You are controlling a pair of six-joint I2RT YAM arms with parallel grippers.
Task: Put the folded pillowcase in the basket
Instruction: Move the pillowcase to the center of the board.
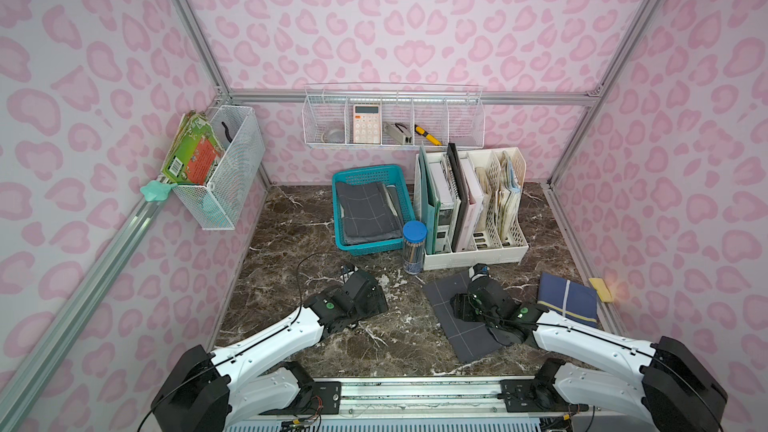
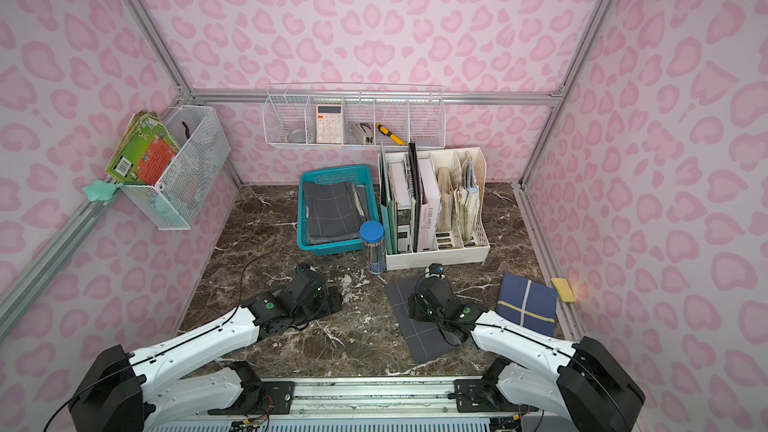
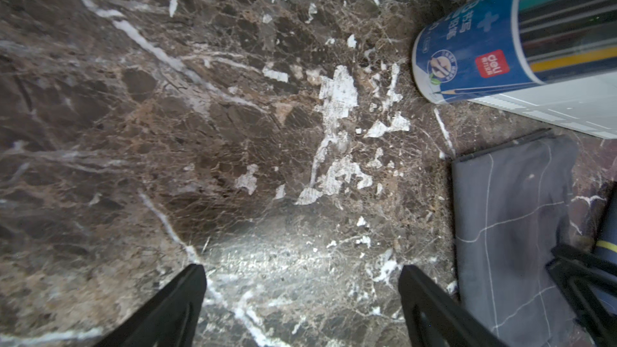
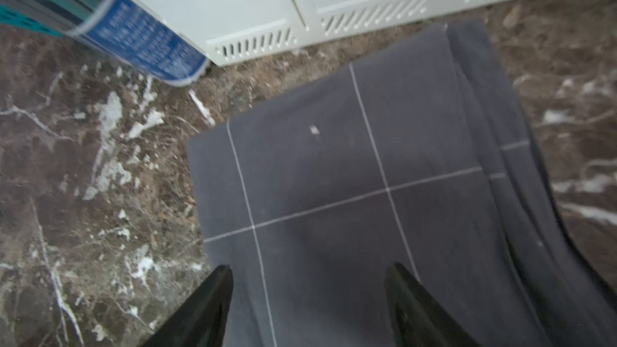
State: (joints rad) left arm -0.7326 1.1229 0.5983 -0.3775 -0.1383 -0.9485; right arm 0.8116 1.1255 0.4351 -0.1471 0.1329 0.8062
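1. Two grippers up front, both empty. The left gripper (image 3: 302,270) has its jaws spread wide over bare table (image 3: 167,128), not near anything it could grab
2. The right gripper (image 4: 309,268) looks like the busy one. Its jaws are apart and poised right above the grey checked pillowcase (image 4: 334,178), with nothing pinched between them. Can't tell whether the tips actually touch the cloth
3. That pillowcase lies flat and folded on the table, just in front of the file rack (image 1: 478,252), so it's well outside the basket
4. Off to the robot's right sits a navy pillowcase (image 1: 569,299), also folded, with a yellow sponge (image 1: 600,288) near it at the table edge
5. Further back, a pencil tube (image 1: 414,249) stands between the rack and the basket (image 1: 365,170), right at the basket's near corner
6. The basket already has a folded grey cloth (image 1: 365,209) lying in it, and there looks to be room on top
7. My read on progress: early days. The grab isn't made yet, so closing on the cloth, lifting it, carrying it past the tube and letting go over the basket are all left to do
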